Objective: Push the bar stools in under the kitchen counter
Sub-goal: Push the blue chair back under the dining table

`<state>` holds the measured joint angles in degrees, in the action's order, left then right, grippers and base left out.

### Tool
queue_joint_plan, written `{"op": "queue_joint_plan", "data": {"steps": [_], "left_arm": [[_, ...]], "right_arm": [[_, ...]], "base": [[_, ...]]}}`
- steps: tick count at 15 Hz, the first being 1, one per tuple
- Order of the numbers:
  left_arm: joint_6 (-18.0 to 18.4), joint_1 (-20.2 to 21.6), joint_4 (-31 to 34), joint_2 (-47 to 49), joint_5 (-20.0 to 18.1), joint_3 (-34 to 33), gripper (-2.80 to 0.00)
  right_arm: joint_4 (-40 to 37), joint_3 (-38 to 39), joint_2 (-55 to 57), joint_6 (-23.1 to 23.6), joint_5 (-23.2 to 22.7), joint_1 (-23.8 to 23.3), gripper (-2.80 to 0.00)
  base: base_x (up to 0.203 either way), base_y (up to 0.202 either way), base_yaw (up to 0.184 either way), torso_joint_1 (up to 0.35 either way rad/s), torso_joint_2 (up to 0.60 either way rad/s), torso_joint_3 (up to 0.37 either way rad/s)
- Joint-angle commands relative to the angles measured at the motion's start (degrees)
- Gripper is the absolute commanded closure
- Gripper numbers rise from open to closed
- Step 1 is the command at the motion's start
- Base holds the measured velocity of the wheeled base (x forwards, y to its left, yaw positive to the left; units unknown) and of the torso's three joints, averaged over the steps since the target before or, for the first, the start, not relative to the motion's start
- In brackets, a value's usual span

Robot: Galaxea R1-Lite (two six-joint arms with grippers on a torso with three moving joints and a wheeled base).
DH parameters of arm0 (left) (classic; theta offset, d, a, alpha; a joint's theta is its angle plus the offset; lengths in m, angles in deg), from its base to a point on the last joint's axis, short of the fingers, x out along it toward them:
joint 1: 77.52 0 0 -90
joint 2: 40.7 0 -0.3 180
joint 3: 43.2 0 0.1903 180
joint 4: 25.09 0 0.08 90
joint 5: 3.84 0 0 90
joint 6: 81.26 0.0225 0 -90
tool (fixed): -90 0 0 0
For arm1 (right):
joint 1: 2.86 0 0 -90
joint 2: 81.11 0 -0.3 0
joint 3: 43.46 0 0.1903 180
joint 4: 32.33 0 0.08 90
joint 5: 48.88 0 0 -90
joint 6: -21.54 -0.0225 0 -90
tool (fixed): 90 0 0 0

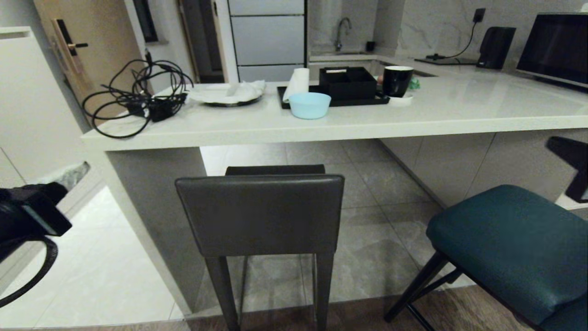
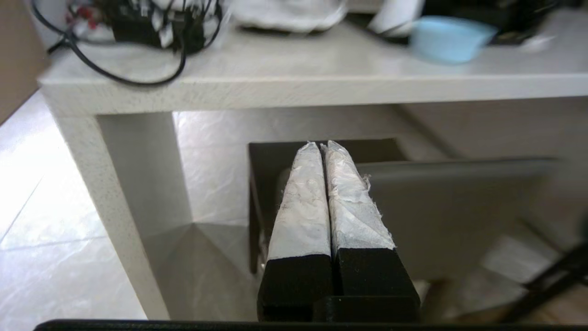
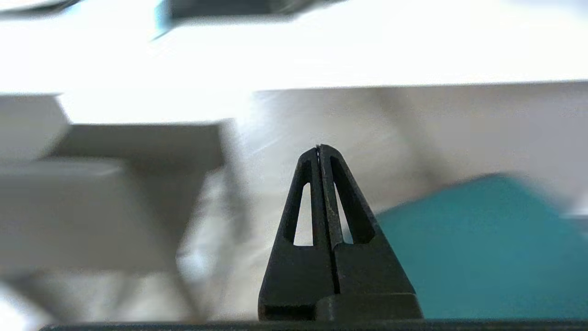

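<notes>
**Stools at the counter, both grippers closed and empty**

Dark grey leather stool (image 1: 259,214) facing the kitchen counter (image 1: 321,125), seat partly under the slab; teal stool (image 1: 510,246) further right, standing out from the edge; on top, tangled black cables (image 1: 138,94), a light blue bowl (image 1: 309,105) (beside a black tray (image 1: 335,99)); left gripper (image 2: 320,146) pressed together, holding nothing, pointed at the grey backrest; right gripper (image 3: 319,148) likewise closed, teal seat apparently ahead, blurred.

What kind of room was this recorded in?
Most likely a home kitchen: a white counter with bar stools drawn up to it, a sink tap at the back wall, and a cord plugged in.
</notes>
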<state>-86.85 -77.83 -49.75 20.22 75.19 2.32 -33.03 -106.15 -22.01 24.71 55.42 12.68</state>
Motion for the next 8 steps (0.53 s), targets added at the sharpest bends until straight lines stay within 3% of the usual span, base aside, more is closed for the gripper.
{"op": "queue_joint_plan", "data": {"steps": [1, 5, 8], "left_arm": [[-0.09, -0.57, 17.71, -20.95, 0.08, 2.30, 0.00], [1.75, 1.13, 38.53, -39.93, 0.58, 5.39, 0.00], [5.86, 0.88, 51.12, -54.10, -1.94, 1.21, 0.00]], "right_arm": [[-3.29, 1.88, -16.14, 2.59, 0.23, -6.53, 0.00], [-17.54, 2.24, -34.30, 4.53, 0.22, -13.63, 0.00], [-28.28, 3.62, -47.05, 5.05, -1.95, -15.19, 0.00]], "base": [[0.000, 0.000, 0.000, 0.000, 0.00, 0.000], [0.000, 0.000, 0.000, 0.000, 0.00, 0.000], [0.000, 0.000, 0.000, 0.000, 0.00, 0.000]]}}
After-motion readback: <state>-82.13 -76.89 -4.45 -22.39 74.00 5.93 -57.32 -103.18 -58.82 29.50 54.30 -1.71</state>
